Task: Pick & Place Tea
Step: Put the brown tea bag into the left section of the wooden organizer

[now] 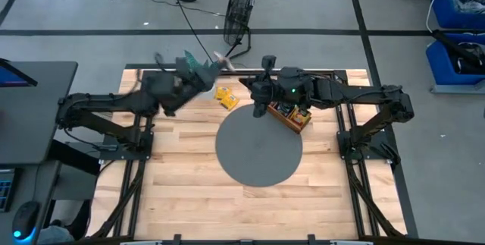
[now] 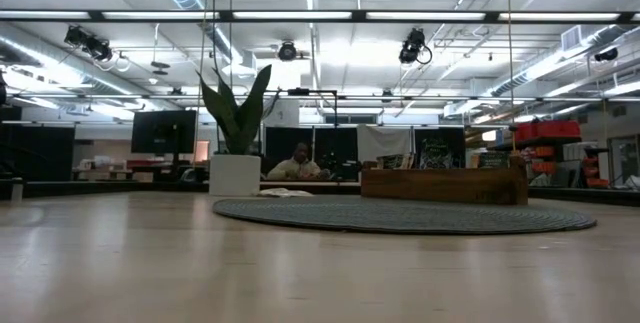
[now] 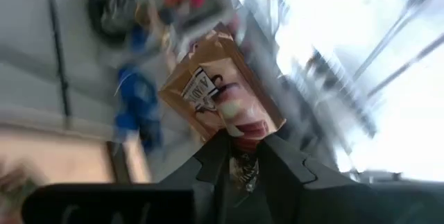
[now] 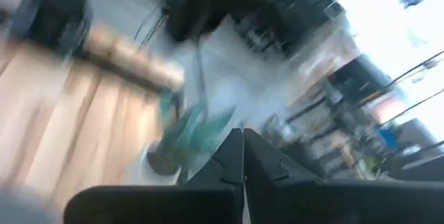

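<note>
Left gripper (image 3: 239, 156): pinches a small flat tan tea packet (image 3: 220, 89) with a picture (blurry).
Right gripper (image 4: 243, 156): clenched, nothing in it, high above the table near its far edge.

Yellow tea packets (image 1: 226, 97) lying loose near table's far edge; more, apparently, standing inside tray by mat's far-right rim.
</note>
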`<action>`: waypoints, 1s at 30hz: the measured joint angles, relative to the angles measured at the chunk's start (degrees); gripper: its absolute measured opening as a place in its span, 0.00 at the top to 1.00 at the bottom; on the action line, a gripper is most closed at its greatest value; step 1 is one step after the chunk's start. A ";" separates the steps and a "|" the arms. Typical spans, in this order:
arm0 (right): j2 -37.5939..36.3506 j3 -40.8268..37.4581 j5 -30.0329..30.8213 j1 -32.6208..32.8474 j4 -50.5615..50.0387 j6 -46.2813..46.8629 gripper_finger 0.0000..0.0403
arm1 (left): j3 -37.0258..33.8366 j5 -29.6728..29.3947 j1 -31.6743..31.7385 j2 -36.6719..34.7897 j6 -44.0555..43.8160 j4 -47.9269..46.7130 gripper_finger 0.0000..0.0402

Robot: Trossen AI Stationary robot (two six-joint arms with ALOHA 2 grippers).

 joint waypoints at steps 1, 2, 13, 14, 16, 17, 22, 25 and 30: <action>-0.46 -0.36 0.66 0.05 -2.03 0.31 1.00 | 0.25 -0.39 0.08 -0.69 0.86 0.60 0.81; -0.49 -0.42 0.94 0.05 -2.19 0.67 1.00 | 0.27 -0.90 0.19 -1.83 2.15 0.39 0.81; -1.91 -0.14 2.27 -0.76 -0.30 6.90 0.99 | 0.20 -0.71 -0.34 -4.96 11.07 -0.29 0.83; -1.91 -0.14 2.04 -0.95 0.68 8.63 0.97 | 0.18 -0.71 -0.36 -4.85 11.07 -0.39 0.84; -1.91 -0.14 -0.40 -1.38 2.91 10.63 0.92 | 0.10 -0.52 -0.46 -4.78 10.53 -0.72 0.87; -1.91 -0.14 -1.90 -1.60 4.37 10.93 0.89 | 0.09 -0.34 -0.50 -4.80 10.16 -0.65 0.88; -1.63 -0.14 -8.64 -1.70 11.65 7.05 0.65 | 0.09 -0.45 -0.77 -4.80 8.95 -0.56 0.94; -0.80 -0.14 -9.05 -1.67 13.75 6.23 0.50 | 0.12 -0.45 -0.77 -4.17 8.62 0.29 0.95; 1.58 -0.14 -5.86 -1.69 17.72 -2.58 0.34 | 0.16 -0.36 -0.79 -2.81 4.48 0.10 0.94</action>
